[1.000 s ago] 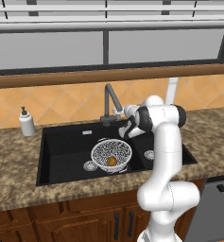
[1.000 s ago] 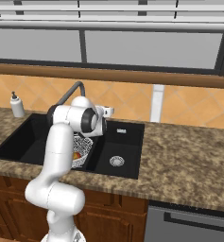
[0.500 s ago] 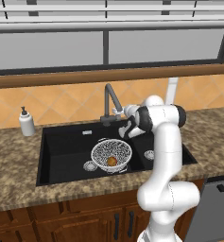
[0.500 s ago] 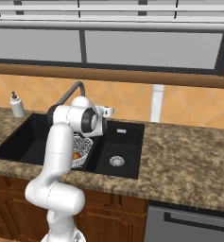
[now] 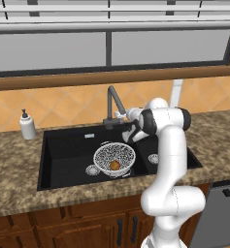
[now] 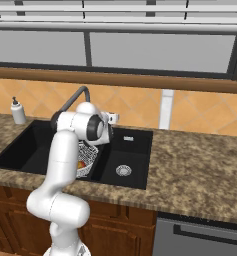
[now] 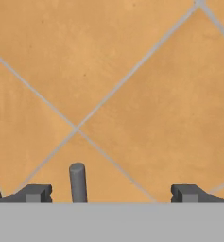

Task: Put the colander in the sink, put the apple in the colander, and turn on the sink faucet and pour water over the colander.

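The speckled colander (image 5: 114, 158) sits in the large basin of the black sink (image 5: 63, 150), with the apple (image 5: 115, 165) inside it. My arm hides part of the colander (image 6: 88, 153) and apple (image 6: 81, 164) in the right base view. My gripper (image 5: 120, 116) hovers at the base of the gray faucet (image 5: 111, 102), behind the sink. In the hand view the gripper (image 7: 109, 194) is open, facing the orange tiled wall. The faucet's small gray lever (image 7: 77, 182) stands between the fingertips (image 7: 34, 193), nearer the left one, touching neither.
A white soap dispenser (image 5: 26, 125) stands on the granite counter (image 5: 14, 169) left of the sink. The smaller basin with its silver drain (image 6: 123, 170) lies to the right. A dishwasher front (image 6: 205, 235) is below the counter at the right. The window sill runs just above the faucet.
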{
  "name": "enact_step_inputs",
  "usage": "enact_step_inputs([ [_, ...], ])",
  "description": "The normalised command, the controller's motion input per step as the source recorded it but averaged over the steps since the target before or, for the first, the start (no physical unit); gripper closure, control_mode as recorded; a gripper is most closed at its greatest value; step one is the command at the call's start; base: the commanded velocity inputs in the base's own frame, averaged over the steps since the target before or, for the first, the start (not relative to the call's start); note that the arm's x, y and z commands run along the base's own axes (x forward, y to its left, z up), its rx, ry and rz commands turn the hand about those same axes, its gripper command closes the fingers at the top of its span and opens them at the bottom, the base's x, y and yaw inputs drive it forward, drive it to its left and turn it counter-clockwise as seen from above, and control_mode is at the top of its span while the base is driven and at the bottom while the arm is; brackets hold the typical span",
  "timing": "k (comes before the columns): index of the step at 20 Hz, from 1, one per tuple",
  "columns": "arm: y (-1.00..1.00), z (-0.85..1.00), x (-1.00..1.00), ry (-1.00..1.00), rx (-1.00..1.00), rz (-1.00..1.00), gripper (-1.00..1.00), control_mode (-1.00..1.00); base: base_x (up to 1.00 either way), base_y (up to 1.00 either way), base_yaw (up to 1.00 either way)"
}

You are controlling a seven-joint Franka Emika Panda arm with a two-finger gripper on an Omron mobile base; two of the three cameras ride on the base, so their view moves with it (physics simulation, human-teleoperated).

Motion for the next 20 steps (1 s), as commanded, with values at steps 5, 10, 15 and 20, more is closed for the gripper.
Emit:
enact_step_inputs([
  [5, 0.00, 0.00, 0.15, 0.00, 0.00, 0.02, -1.00, -1.00, 0.00, 0.00, 0.00],
  [10, 0.00, 0.00, 0.19, 0.00, 0.00, 0.00, -1.00, -1.00, 0.00, 0.00, 0.00],
  [15, -0.05, 0.00, 0.05, 0.00, 0.00, 0.00, -1.00, -1.00, 0.00, 0.00, 0.00],
  [20, -0.35, 0.00, 0.00, 0.00, 0.01, 0.00, -1.00, -1.00, 0.00, 0.00, 0.00],
])
